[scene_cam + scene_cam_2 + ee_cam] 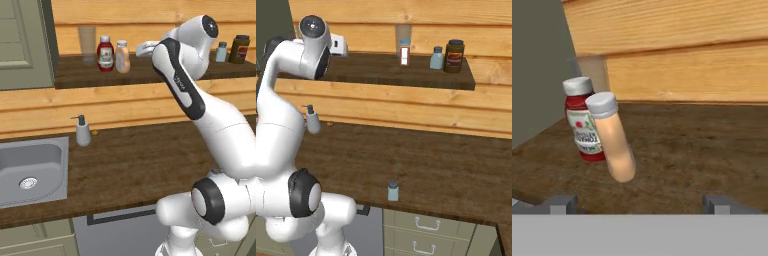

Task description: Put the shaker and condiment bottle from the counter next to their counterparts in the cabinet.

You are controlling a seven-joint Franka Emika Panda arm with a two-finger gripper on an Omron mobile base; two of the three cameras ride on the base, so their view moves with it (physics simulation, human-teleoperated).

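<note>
Condiment bottle (612, 140) upright, cap up, beside red bottle (582, 120).

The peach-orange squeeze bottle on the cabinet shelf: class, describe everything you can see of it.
The peach-orange squeeze bottle with a white cap looks like smooth plastic, a rounded cylinder. It is in the cabinet recess on the dark brown wood shelf, right beside the red sauce bottle with a white cap and label; whether they touch cannot be told. The hand view shows it leaning; the left base view shows it nearly upright. The open tool is apart from it.
</note>
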